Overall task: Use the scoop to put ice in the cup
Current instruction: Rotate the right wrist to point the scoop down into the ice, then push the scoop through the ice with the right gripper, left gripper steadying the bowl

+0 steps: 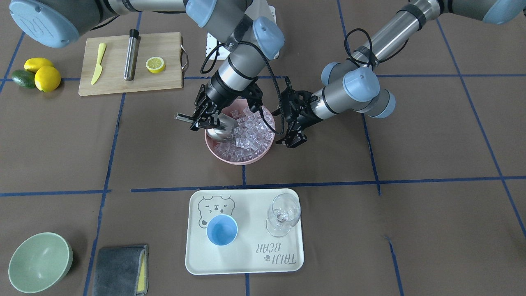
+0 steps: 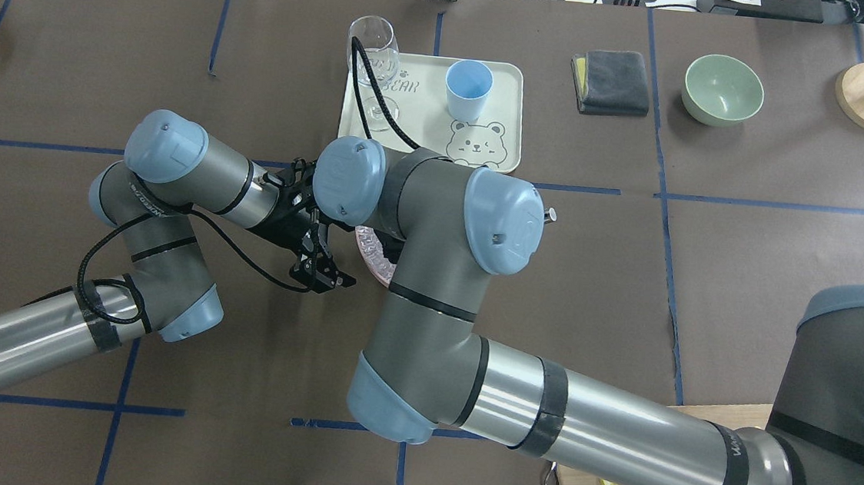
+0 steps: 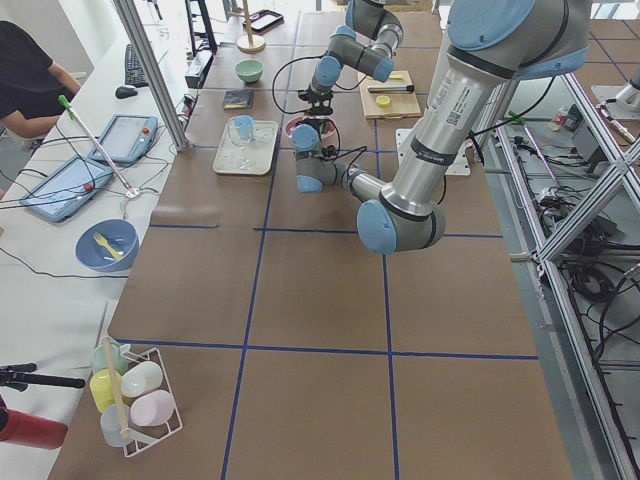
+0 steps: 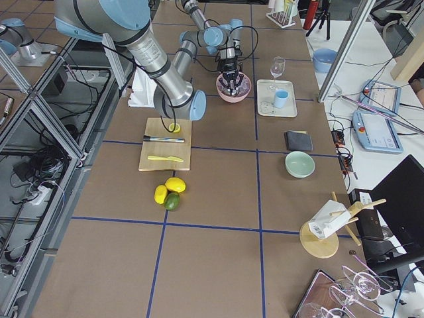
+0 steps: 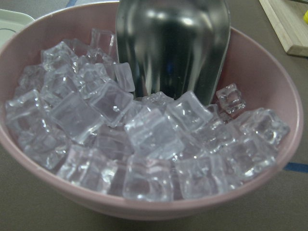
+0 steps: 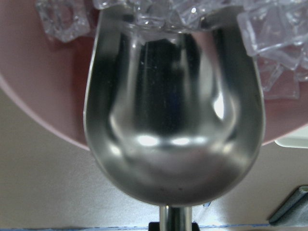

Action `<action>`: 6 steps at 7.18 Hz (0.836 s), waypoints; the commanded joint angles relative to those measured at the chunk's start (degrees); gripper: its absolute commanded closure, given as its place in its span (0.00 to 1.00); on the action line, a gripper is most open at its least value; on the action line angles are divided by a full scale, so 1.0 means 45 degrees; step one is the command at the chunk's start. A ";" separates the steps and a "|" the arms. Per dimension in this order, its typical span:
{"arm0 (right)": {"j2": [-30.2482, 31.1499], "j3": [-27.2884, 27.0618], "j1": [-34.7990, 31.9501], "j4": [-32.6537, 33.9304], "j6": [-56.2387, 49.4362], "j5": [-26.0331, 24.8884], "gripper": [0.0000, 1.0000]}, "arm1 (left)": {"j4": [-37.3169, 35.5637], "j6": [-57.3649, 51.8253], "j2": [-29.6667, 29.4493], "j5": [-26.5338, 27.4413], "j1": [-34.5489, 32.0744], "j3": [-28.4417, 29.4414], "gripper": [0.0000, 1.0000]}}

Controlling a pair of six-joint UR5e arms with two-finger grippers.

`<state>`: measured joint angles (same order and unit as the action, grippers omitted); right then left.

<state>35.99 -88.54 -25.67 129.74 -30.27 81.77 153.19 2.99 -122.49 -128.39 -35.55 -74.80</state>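
- Exterior front-facing view: the shiny stainless-steel scoop with a deep rounded trough [image 1: 222, 129] sits centre frame. Its mouth is pushed into the pile of small clear glassy ice cubes [image 1: 250, 129] in the round pink bowl [image 1: 238, 161].
- Right gripper [image 1: 201, 119] is clamped on the scoop's thin handle, left of the bowl in frame.
- Left gripper [image 1: 285, 119] is spread wide and holds nothing. It is just beside the bowl's right rim; I cannot tell if it touches.
- Right wrist view: the trough is bare metal, with cubes only at its lip. No load lifted.
- The small light-blue handleless cup [image 1: 222, 230] stands lower centre on the cream rectangular tray with a bear print [image 1: 246, 263]. It is well apart from the bowl and shows no ice inside.
- Judgement: early stage, scoop in hand and digging. Filling, carrying, tipping into the cup remain.
- Counts, task things: one scoop, one cup, one bowl of ice; the cubes are too many to count.
- Counts, other things:
  - one clear stemmed wine glass [image 1: 283, 213] on the tray
  - one pale green bowl [image 1: 39, 263]
  - one folded grey cloth [image 1: 119, 271]
  - one wooden cutting board [image 1: 164, 82]
  - one yellow-green plastic knife [image 1: 98, 63]
  - one steel tube with a black end [image 1: 131, 59]
  - one lemon half [image 1: 155, 64]
  - two whole lemons [image 1: 47, 78]
  - one dark green fruit [image 1: 22, 78]
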 commanded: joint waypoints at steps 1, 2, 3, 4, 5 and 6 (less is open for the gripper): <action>0.0945 -0.0422 -0.0136 -0.1655 -0.0109 0.0091 1.00 | 0.0019 0.0000 -0.0006 0.0016 -0.0010 -0.0019 0.00; 0.1198 -0.0442 -0.0194 -0.2359 -0.0090 0.0478 1.00 | 0.0019 0.0000 -0.0006 0.0016 -0.0029 -0.0019 0.00; 0.1433 -0.0635 -0.0388 -0.2830 -0.0109 0.1062 1.00 | 0.0039 0.0000 -0.0006 0.0016 -0.0049 -0.0039 0.00; 0.1899 -0.0947 -0.0486 -0.3511 -0.0090 0.1396 1.00 | 0.0039 0.0000 -0.0006 0.0016 -0.0088 -0.0058 0.00; 0.2348 -0.1046 -0.0758 -0.4311 -0.0090 0.1922 1.00 | 0.0039 0.0000 -0.0006 0.0016 -0.0107 -0.0078 0.00; 0.2662 -0.1047 -0.0954 -0.5092 -0.0090 0.2642 1.00 | 0.0039 0.0000 -0.0006 0.0016 -0.0127 -0.0078 0.00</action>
<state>45.92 -92.90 -28.81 111.20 -30.68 90.10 153.37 2.99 -122.52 -128.32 -36.00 -75.09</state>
